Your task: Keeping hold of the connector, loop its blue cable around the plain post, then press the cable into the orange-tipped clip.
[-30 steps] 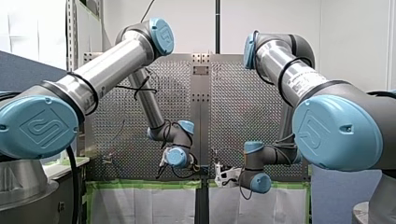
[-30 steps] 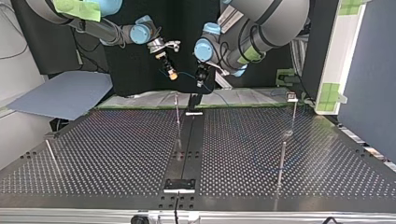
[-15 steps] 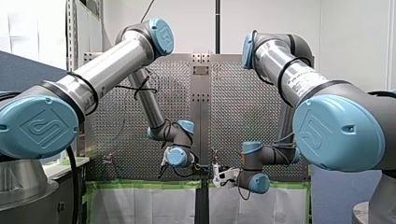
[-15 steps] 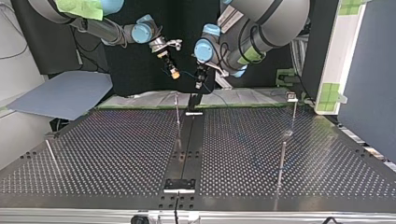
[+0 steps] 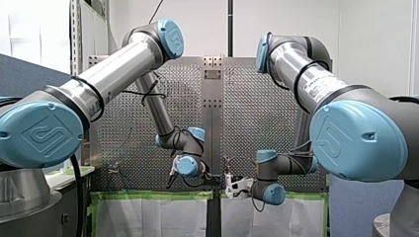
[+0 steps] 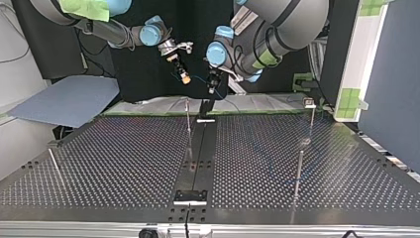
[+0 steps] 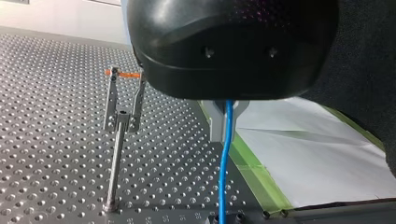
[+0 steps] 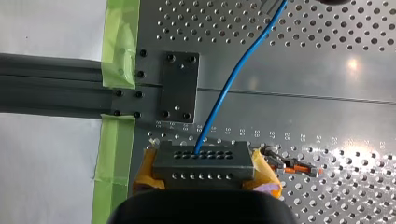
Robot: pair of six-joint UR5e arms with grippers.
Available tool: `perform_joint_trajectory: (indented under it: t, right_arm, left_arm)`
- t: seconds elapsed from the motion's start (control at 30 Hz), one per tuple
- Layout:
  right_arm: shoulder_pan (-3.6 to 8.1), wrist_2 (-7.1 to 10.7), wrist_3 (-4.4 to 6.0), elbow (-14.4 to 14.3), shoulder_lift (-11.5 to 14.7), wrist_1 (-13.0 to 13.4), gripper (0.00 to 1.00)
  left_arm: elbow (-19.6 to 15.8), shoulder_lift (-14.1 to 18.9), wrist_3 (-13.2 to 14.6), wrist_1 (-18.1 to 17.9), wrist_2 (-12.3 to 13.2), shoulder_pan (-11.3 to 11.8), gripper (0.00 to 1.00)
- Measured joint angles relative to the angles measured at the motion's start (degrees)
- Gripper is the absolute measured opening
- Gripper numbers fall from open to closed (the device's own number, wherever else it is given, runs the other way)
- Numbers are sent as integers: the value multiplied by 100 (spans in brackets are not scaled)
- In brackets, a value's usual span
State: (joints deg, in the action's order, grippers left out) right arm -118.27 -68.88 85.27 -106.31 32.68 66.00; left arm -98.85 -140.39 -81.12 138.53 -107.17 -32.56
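Observation:
In the right wrist view, my right gripper is shut on the dark, multi-hole connector, with a yellow pad on each side. The blue cable runs from the connector's face out over the perforated table. In the left wrist view, my left gripper has its grey fingers shut on that cable, which hangs straight down from them. The orange-tipped clip stands on a thin post beside and beyond my left gripper. It also shows next to the connector. In the top view both grippers hover close together, right and left.
Thin posts stand on the table in the top view: one under the grippers, two at the view's right, and one at its left. Green tape and white sheeting border the table edge. A dark plate sits on the centre rail.
My left gripper's fingers have closed on the blue cable. My right gripper has carried the connector a little closer to my left gripper.

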Motion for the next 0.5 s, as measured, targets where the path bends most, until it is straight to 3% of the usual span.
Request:
perform_joint_trajectory:
  t: [0.27,0.5]
  right_arm:
    - [42,-42,4,1,-2,-14,0]
    - [114,-83,26,12,-2,-16,0]
  left_arm:
    - [-10,-2,-221,-141,-30,-32,1]
    - [-57,-7,-487,-459,-250,-116,1]
